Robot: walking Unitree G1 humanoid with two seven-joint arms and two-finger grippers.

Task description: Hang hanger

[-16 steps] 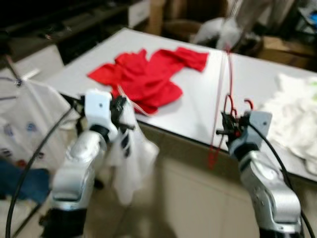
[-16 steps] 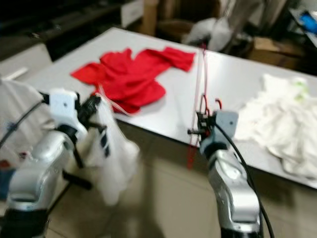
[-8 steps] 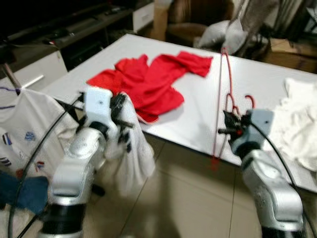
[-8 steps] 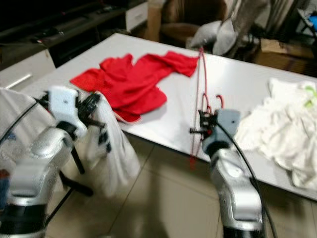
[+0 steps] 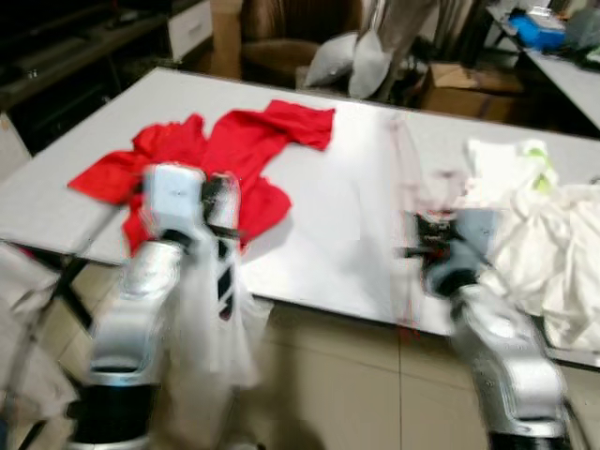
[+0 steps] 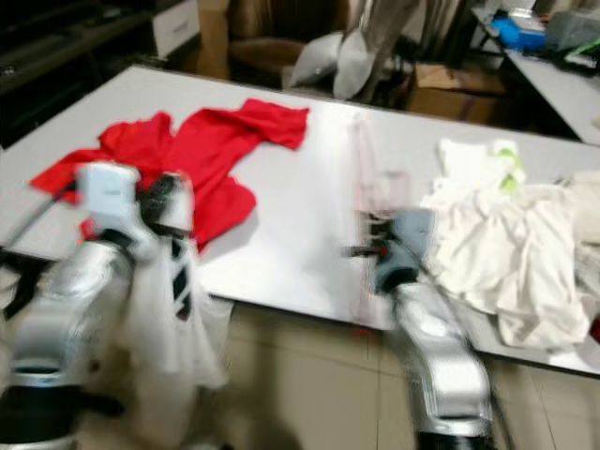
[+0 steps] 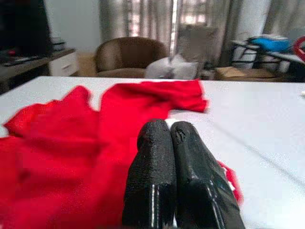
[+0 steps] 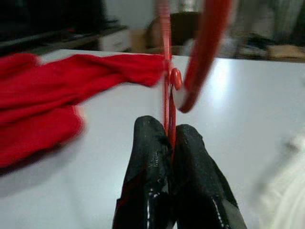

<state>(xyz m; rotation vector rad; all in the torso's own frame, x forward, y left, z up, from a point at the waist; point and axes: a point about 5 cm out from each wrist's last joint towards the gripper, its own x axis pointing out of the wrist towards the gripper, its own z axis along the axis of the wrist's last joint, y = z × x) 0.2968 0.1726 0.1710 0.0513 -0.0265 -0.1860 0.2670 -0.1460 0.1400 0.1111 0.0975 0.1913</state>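
red hanger (image 8: 167, 90): 1 | red garment (image 5: 225, 159): 1 | white garment in left gripper (image 5: 211, 309): 1 | white clothes pile (image 5: 544, 234): 1 | table (image 5: 328, 225): 1 | armchair (image 7: 128, 57): 1

A brown armchair (image 7: 131, 56) stands before curtained windows (image 7: 138, 19), beyond the grey table (image 5: 337, 225) on a tiled floor (image 5: 328, 375).

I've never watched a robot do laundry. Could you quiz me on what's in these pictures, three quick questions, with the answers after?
1. True or false: the right gripper is shut on a red hanger.
2. Which lies nearer the robot's left side on the table: A) the red garment, B) the white pile?
3. Fill in: the left gripper holds a hanging ____ garment.

Key: 1 true; 2 A; 3 white.
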